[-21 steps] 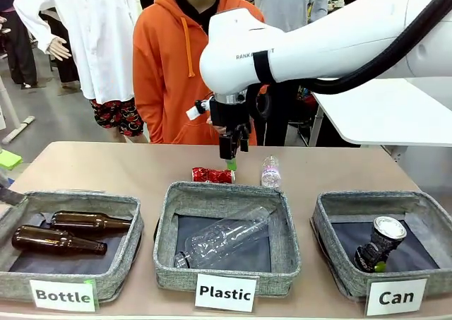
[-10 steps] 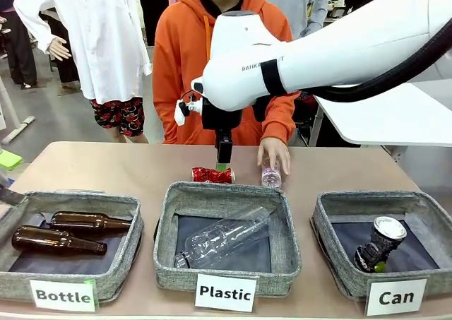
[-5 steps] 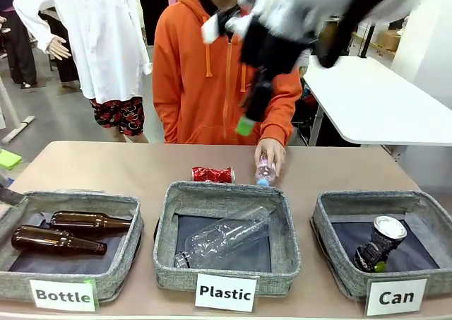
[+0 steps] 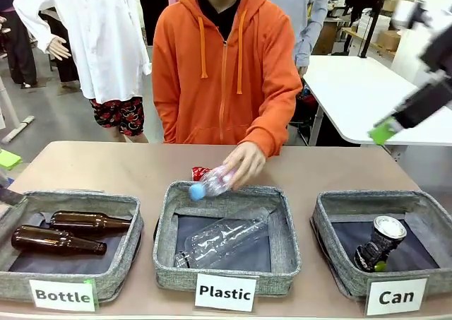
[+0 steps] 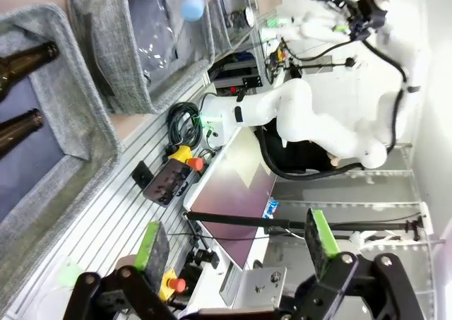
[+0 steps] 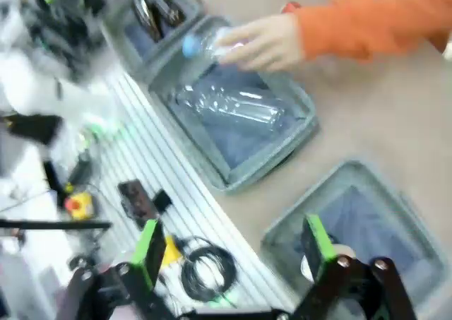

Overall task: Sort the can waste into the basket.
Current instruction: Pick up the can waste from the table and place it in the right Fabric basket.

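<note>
Leaning inside the Can basket (image 4: pixel 367 196), the grey woven one at the robot's right end of the row, the black can (image 4: pixel 376 248) rests tilted on the dark lining with its silver top uppermost. The crushed red can (image 4: pixel 198 172) lies on the table (image 4: pixel 106 164) just past the far rim of the middle basket, largely hidden behind a small bottle (image 4: pixel 212 182) with a blue cap. A person's hand (image 4: pixel 245 163) grips that small bottle and holds it tilted, cap lowest, at the far rim of the Plastic basket (image 4: pixel 279 274), in which a larger clear plastic bottle (image 4: pixel 222 239) lies on its side. The Bottle basket (image 4: pixel 70 197) at the left end holds two brown glass bottles (image 4: pixel 85 222) lying side by side, necks pointing toward the middle basket. The right gripper (image 6: pixel 233 242) is up off the table to the right, blurred in the front view, its jaws spread wide with nothing between the green pads. The left gripper (image 5: pixel 236 241) is likewise wide open and empty, with the Bottle and Plastic baskets off to one side of its view.
</note>
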You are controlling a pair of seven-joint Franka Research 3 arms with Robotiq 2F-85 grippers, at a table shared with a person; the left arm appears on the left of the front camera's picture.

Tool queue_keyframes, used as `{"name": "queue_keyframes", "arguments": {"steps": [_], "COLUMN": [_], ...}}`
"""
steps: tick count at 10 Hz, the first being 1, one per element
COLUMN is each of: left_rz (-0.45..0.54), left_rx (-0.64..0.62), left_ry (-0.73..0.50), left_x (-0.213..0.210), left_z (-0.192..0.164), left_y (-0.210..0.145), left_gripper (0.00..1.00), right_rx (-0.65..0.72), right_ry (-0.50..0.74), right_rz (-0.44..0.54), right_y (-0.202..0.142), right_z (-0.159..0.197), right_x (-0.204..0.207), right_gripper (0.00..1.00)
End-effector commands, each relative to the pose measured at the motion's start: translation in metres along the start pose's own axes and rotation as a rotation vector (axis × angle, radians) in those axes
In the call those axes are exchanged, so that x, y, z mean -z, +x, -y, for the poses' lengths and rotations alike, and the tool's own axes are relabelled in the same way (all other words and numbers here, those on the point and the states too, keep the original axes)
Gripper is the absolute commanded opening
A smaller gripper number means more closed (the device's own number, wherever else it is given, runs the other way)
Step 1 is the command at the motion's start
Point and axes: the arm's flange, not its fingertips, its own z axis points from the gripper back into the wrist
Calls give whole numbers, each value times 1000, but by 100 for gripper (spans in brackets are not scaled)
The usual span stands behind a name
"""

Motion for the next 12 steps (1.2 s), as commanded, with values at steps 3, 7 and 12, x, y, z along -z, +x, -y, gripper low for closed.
{"name": "queue_keyframes", "arguments": {"steps": [3, 7, 12], "left_rz": [-10, -10, -10], "left_rx": [-6, -6, -6], "left_ry": [-1, -1, -1], "left_x": [-2, -2, -2], "left_z": [1, 1, 1], "left_y": [0, 0, 0], "left_gripper": [100, 100, 100], "right_rx": [281, 297, 100], "right_ry": [241, 253, -211], "right_rz": [420, 456, 44], "right_y": [-117, -131, 10], "right_z": [97, 124, 51], "right_x": [3, 26, 64], "right_gripper": [100, 100, 100]}}
